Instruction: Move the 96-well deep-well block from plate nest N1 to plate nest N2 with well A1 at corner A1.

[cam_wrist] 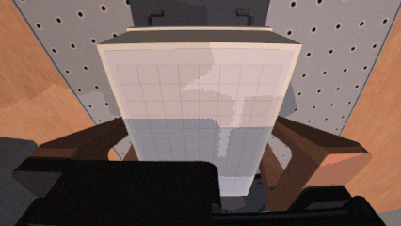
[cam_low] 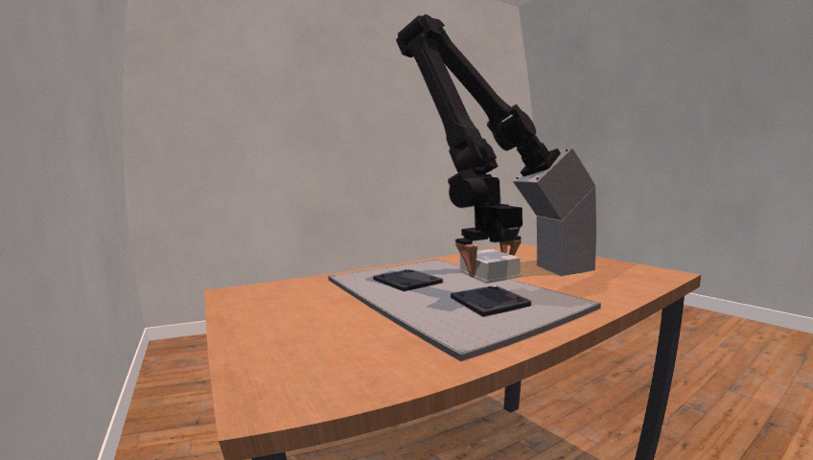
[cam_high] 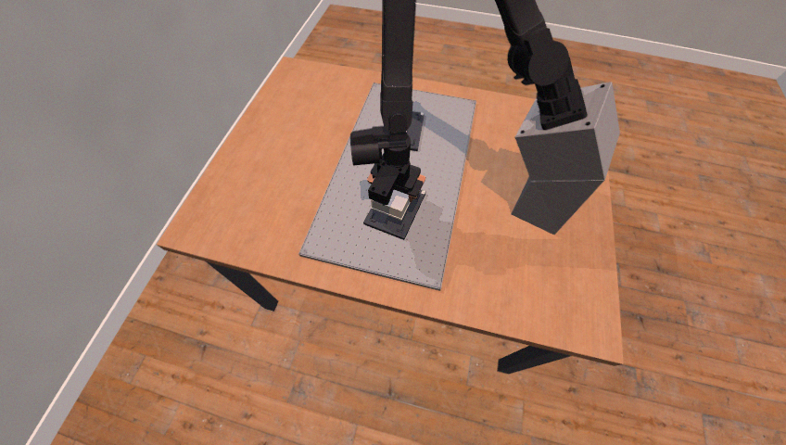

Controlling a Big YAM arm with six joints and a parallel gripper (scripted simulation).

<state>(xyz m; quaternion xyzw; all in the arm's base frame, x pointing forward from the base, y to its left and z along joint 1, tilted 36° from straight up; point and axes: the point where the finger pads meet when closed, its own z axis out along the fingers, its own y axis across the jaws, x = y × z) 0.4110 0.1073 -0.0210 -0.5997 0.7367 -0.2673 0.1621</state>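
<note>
The white 96-well deep-well block (cam_low: 490, 264) hangs in the air above the dark plate nest N1 (cam_low: 490, 300), clear of it and level. My gripper (cam_low: 489, 255) is shut on the block, with one brown finger on each long side. In the overhead view the block (cam_high: 394, 207) sits under the gripper (cam_high: 394, 193), above N1 (cam_high: 392, 222). The wrist view shows the block's well grid (cam_wrist: 198, 113) between my fingers, with N1 (cam_wrist: 198, 14) below it. The plate nest N2 (cam_low: 407, 279) stands empty farther along the plate; in the overhead view the arm mostly hides it (cam_high: 414, 129).
Both nests are fixed on a grey perforated baseplate on a wooden table. The arm's grey angled pedestal (cam_high: 564, 159) stands at the table's edge beside the plate.
</note>
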